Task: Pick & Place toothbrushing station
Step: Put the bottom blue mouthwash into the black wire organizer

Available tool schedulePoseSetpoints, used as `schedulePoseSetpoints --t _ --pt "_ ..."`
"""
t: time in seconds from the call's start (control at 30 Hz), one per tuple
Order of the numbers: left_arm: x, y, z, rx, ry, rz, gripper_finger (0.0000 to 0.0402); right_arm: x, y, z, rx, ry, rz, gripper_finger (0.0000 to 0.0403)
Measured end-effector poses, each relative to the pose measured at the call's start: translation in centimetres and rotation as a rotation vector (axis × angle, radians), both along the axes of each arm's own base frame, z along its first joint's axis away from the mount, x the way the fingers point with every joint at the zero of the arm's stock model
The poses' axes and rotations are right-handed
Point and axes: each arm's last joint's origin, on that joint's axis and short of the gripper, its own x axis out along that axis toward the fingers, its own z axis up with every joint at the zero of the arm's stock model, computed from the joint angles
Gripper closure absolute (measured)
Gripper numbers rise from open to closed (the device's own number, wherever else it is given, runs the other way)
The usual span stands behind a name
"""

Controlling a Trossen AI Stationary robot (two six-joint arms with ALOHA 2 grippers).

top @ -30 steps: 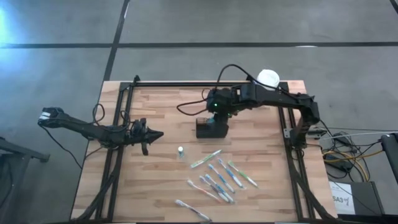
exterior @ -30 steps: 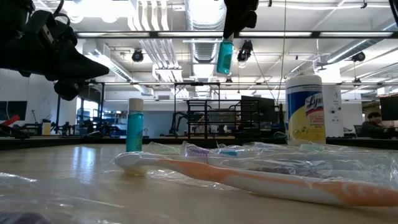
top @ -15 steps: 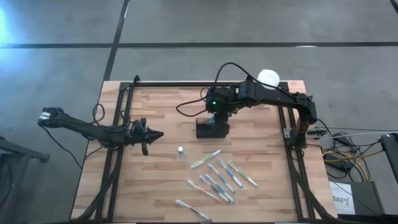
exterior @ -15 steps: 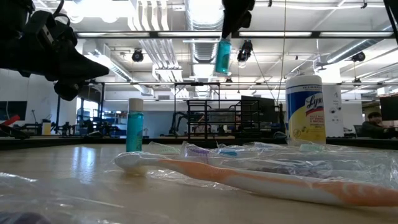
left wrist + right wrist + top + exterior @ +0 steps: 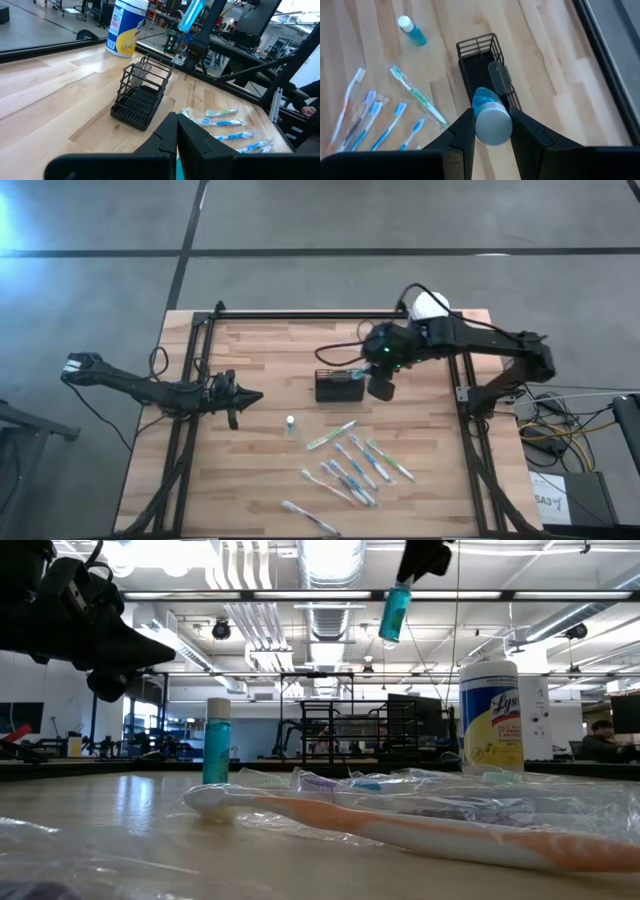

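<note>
Inspecting the surface, we find the toothbrushing station [image 5: 340,384] standing upright near its middle, toward the far edge. The right gripper [image 5: 487,122] hangs above the station's right end, fingers clamped on a small blue tube [image 5: 395,612]. The left gripper [image 5: 250,396] waits over the left side, fingers together. Wrapped toothbrushes [image 5: 352,463] lie toward the near edge.

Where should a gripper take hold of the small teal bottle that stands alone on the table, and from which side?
Probably from straight above, gripping the upright teal bottle at its body, just under the white cap. It stands apart from the toothbrushes, and it is narrow, so the fingers can likely close on both sides.
</note>
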Motion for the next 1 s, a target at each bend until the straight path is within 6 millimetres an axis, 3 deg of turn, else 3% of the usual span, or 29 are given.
schedulePoseSetpoints --t 0.13,0.33,0.77,1.0 --pt "0.0 0.0 0.0 -0.001 -0.002 0.0 0.0394 -1.8 -0.3 -0.8 -0.006 -0.037 -0.098 0.0311" --pt "0.0 0.0 0.2 -0.013 -0.015 0.001 0.0394 -2.5 -0.8 -1.2 -0.034 -0.042 -0.195 0.0311" --pt "0.1 0.0 0.3 -0.014 -0.019 0.001 0.0394 -0.4 -0.8 -2.6 -0.009 -0.036 -0.166 0.0311" --pt "0.1 0.0 0.3 0.016 -0.013 -0.003 0.0394 -0.3 -0.7 -2.5 0.034 -0.056 -0.21 0.0311"
